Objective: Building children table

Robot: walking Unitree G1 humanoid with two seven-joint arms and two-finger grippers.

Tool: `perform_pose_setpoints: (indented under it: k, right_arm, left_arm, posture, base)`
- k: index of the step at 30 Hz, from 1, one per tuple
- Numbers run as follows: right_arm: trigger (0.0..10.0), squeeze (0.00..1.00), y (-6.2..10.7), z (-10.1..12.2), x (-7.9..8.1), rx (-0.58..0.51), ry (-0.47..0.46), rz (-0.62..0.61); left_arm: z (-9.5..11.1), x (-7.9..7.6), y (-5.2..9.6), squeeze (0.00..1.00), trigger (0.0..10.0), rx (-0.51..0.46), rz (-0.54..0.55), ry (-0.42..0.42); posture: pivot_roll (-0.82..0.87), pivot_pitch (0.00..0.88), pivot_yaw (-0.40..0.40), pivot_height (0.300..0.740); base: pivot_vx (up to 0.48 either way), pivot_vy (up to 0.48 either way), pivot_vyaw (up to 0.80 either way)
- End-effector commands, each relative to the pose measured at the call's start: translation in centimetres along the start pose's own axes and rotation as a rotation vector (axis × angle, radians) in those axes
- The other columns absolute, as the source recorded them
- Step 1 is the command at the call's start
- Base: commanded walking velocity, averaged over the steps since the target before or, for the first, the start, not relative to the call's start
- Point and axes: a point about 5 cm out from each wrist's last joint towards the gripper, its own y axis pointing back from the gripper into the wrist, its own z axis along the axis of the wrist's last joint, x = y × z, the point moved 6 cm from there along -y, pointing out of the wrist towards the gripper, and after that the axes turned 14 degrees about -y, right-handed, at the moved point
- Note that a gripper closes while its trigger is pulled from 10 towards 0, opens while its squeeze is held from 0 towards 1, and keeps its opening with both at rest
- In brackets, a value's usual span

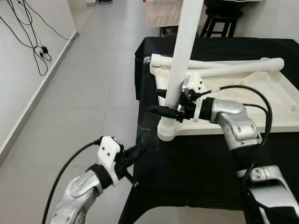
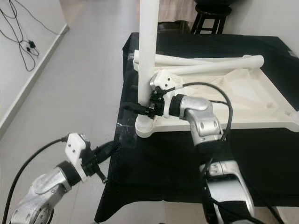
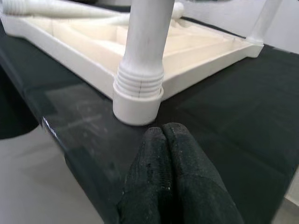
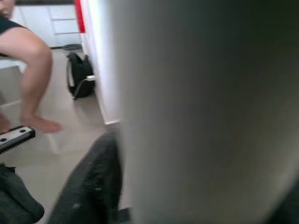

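A white child's tabletop (image 1: 280, 116) lies upside down on a black-covered table (image 1: 196, 172). One white leg (image 1: 182, 51) stands upright in the corner socket (image 1: 167, 130) nearest me on the left. My right gripper (image 1: 169, 112) is shut on this leg just above the socket; in the right wrist view the leg (image 4: 205, 112) sits close beside one finger (image 4: 88, 186). My left gripper (image 1: 141, 148) is shut with nothing in it. It hovers at the table's front-left edge, pointing at the socket (image 3: 138, 102) a short way off. Two loose legs (image 1: 229, 65) lie across the tabletop's far side.
The black cloth hangs down over the table's left and front edges. Grey floor (image 1: 88, 93) stretches to the left, with cables (image 1: 32, 42) hanging on the wall. A dark stool (image 1: 224, 18) stands behind the table. A person's bare leg (image 4: 32, 60) and a black bag (image 4: 79, 74) are in the right wrist view.
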Motion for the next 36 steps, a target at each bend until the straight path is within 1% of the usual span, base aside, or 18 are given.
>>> perform_pose_setpoints:
  k: [1, 2, 10, 14, 16, 17, 18, 19, 20, 21, 22, 23, 24, 28, 29, 32, 33, 36]
  right_arm:
    - [0.8, 0.00, -0.7, -1.0, 1.2, 0.026, -0.027, 0.098]
    - [0.0, 0.00, -0.6, -1.3, 1.0, 0.029, -0.044, 0.105]
    - [0.0, 0.00, 0.5, -2.8, -0.9, 0.030, -0.071, 0.017]
    - [0.0, 0.00, 2.2, -6.1, -3.1, 0.086, -0.078, -0.249]
    - [0.0, 0.00, 2.2, -6.1, -3.1, 0.086, -0.078, -0.249]
    - [0.0, 0.00, 2.6, -8.5, -3.8, 0.150, -0.112, -0.429]
    - [0.0, 0.00, 2.6, -8.5, -3.8, 0.150, -0.112, -0.429]
    - [0.0, 0.00, 3.7, -9.7, -4.5, 0.078, -0.184, -0.762]
    - [0.0, 0.00, 3.9, -11.6, -2.5, 0.077, -0.275, -0.868]
    - [0.0, 0.00, 3.9, -11.6, -2.5, 0.077, -0.275, -0.868]
    - [0.0, 0.00, 3.9, -12.2, -0.7, 0.080, -0.291, -0.917]
    - [0.0, 0.00, 3.9, -12.2, -0.7, 0.080, -0.291, -0.917]
    - [0.0, 0.00, 3.3, -11.9, 0.4, 0.079, -0.251, -0.893]
    - [0.0, 0.00, 2.0, -10.0, -1.1, 0.062, -0.167, -0.876]
    - [10.0, 0.00, 1.7, -9.7, -1.9, 0.057, -0.166, -0.895]
    - [10.0, 0.00, 1.3, -9.2, -2.2, 0.041, -0.176, -0.879]
    - [10.0, 1.00, 1.1, -8.5, -2.6, 0.006, -0.179, -0.855]
    - [10.0, 1.00, 0.9, -6.8, -3.2, -0.071, -0.182, -0.821]
  left_arm:
    - [-0.2, -0.1, 0.3, 0.00, 10.0, 0.017, -0.006, 0.004]
    - [-0.3, -0.2, 0.5, 0.00, 10.0, 0.021, -0.011, 0.005]
    - [-0.2, -0.5, 0.7, 0.00, 10.0, 0.019, -0.016, -0.001]
    - [0.0, -0.5, 0.8, 0.00, 10.0, 0.017, -0.018, -0.009]
    - [0.0, -0.5, 0.8, 0.00, 10.0, 0.017, -0.018, -0.009]
    - [0.1, -0.4, 0.8, 0.00, 10.0, 0.019, -0.019, -0.021]
    - [0.1, -0.4, 0.8, 0.00, 10.0, 0.019, -0.019, -0.021]
    - [0.2, -0.4, 1.0, 0.00, 10.0, 0.022, -0.017, -0.042]
    - [0.2, -0.3, 1.0, 0.00, 10.0, 0.025, -0.014, -0.059]
    - [0.2, -0.3, 1.0, 0.00, 10.0, 0.025, -0.014, -0.059]
    - [0.3, -0.2, 1.1, 0.00, 10.0, 0.026, -0.011, -0.067]
    - [0.3, -0.2, 1.1, 0.00, 10.0, 0.026, -0.011, -0.067]
    - [0.3, -0.2, 1.1, 0.00, 10.0, 0.026, -0.008, -0.068]
    - [0.3, 0.0, 0.8, 0.00, 10.0, 0.019, -0.009, -0.058]
    - [0.3, 0.1, 0.7, 0.00, 10.0, 0.018, -0.009, -0.057]
    - [0.3, 0.2, 0.6, 0.00, 10.0, 0.015, -0.001, -0.056]
    - [0.4, 0.3, 0.6, 0.00, 10.0, 0.013, 0.001, -0.054]
    - [0.4, 0.3, 0.5, 0.00, 10.0, 0.011, 0.003, -0.052]
  posture:
    - [0.06, 0.069, -0.014, 0.740]
    - [0.07, 0.064, -0.013, 0.740]
    - [0.07, 0.076, -0.019, 0.740]
    - [0.05, 0.088, -0.019, 0.740]
    - [0.05, 0.088, -0.019, 0.740]
    - [0.06, 0.091, -0.023, 0.740]
    - [0.06, 0.091, -0.023, 0.740]
    - [0.06, 0.100, -0.026, 0.740]
    - [0.06, 0.103, -0.019, 0.740]
    - [0.06, 0.103, -0.019, 0.740]
    - [0.05, 0.099, -0.010, 0.740]
    - [0.05, 0.099, -0.010, 0.740]
    - [0.05, 0.099, -0.010, 0.740]
    - [0.05, 0.086, -0.014, 0.740]
    - [0.05, 0.084, -0.014, 0.740]
    - [0.05, 0.081, -0.015, 0.740]
    - [0.06, 0.084, -0.018, 0.740]
    - [0.06, 0.085, -0.018, 0.740]
  base:
    - [0.000, 0.000, 0.00]
    - [0.000, 0.000, 0.00]
    - [0.000, 0.000, 0.00]
    - [0.000, 0.000, 0.00]
    - [0.000, 0.000, 0.00]
    - [0.000, 0.000, 0.00]
    - [0.000, 0.000, 0.00]
    - [0.000, 0.000, 0.00]
    - [0.000, 0.000, 0.00]
    - [0.000, 0.000, 0.00]
    - [0.000, 0.000, 0.00]
    - [0.000, 0.000, 0.00]
    - [0.000, 0.000, 0.00]
    - [0.000, 0.000, 0.00]
    - [0.000, 0.000, 0.00]
    - [0.000, 0.000, 0.00]
    - [0.000, 0.000, 0.00]
    - [0.000, 0.000, 0.00]
